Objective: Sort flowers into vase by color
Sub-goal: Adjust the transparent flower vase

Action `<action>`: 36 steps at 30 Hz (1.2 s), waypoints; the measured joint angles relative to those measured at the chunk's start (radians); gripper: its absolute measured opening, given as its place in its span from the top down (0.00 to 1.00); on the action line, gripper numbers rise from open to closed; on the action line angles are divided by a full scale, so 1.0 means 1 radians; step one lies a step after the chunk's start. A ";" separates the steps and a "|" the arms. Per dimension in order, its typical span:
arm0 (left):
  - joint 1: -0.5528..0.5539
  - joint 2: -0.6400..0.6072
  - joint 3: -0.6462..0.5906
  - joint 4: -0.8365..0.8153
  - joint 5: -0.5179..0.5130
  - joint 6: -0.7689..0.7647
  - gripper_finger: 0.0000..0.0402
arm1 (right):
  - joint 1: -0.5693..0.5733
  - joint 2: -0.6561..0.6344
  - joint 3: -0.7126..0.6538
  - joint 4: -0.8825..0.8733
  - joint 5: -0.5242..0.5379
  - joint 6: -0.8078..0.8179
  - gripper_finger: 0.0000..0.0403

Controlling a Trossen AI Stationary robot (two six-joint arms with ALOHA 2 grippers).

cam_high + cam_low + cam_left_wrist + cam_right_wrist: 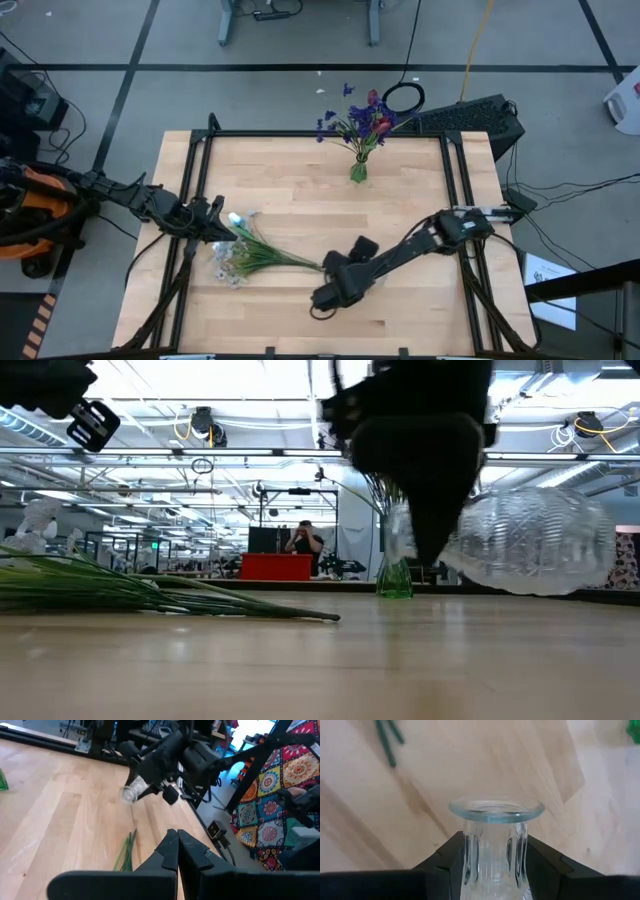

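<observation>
A bunch of white and pale blossom sprays (232,258) lies on the table at the near left. Its green stems (150,595) run toward the middle. A small green vase (358,170) stands at the far edge and holds purple-blue sprays and a dark red bud (372,118). My right gripper (338,282) is shut on a clear ribbed glass vase (530,540) above the near middle of the table. My left gripper (177,845) is shut and empty, hovering high above the blossoms (215,215). My right gripper pinches the clear vase's neck (495,850) between its two fingers (447,857), just below the flared rim (495,809). The fingers point down across the vase, and its mouth points sideways. The vase is lifted clear of the table and lies roughly on its side.
Black rails (200,170) run along the table's left, right and far sides. Bare wood lies between the green vase and the stems. A large black box sits beyond the far right corner. A person (303,538) sits far off in the room.
</observation>
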 joint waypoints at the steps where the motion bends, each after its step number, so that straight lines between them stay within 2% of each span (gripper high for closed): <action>1: 0.000 0.000 0.000 0.001 0.000 0.000 0.99 | 0.002 -0.041 -0.058 0.042 0.011 0.034 0.64; 6: 0.000 0.000 0.000 0.001 -0.006 0.000 0.99 | -0.003 -0.295 -0.390 0.336 0.104 0.108 0.64; 9: 0.000 0.000 0.000 0.018 -0.023 0.001 0.99 | -0.024 -0.481 -0.597 0.545 0.207 0.062 0.64; 12: 0.000 0.000 0.000 0.022 -0.087 -0.008 0.99 | -0.054 -0.683 -0.829 0.829 0.285 -0.032 0.64; 15: 0.000 0.000 0.000 0.041 -0.176 -0.049 0.99 | -0.081 -0.872 -1.112 1.237 0.335 -0.148 0.64; 18: 0.000 0.000 0.000 0.075 -0.230 -0.050 0.99 | -0.104 -1.008 -1.414 1.806 0.306 -0.326 0.64; 21: 0.000 0.000 0.000 0.104 -0.263 -0.050 0.99 | -0.130 -1.026 -1.651 2.407 0.216 -0.545 0.64; 23: 0.000 0.000 0.000 0.106 -0.277 -0.050 0.99 | -0.145 -0.997 -1.739 2.622 0.148 -0.698 0.64; 25: 0.000 0.000 0.000 0.108 -0.284 -0.050 0.99 | -0.154 -0.972 -1.787 2.655 0.106 -0.808 0.64; 29: 0.000 0.001 0.000 0.113 -0.300 -0.050 0.99 | -0.152 -0.911 -1.785 2.641 0.088 -0.790 0.62; 33: 0.000 0.001 0.000 0.108 -0.303 -0.044 0.99 | -0.146 -0.834 -1.756 2.708 0.088 -0.909 0.62; 36: 0.000 0.001 0.000 0.089 -0.304 -0.044 0.99 | -0.152 -0.779 -1.739 2.746 0.081 -0.938 0.62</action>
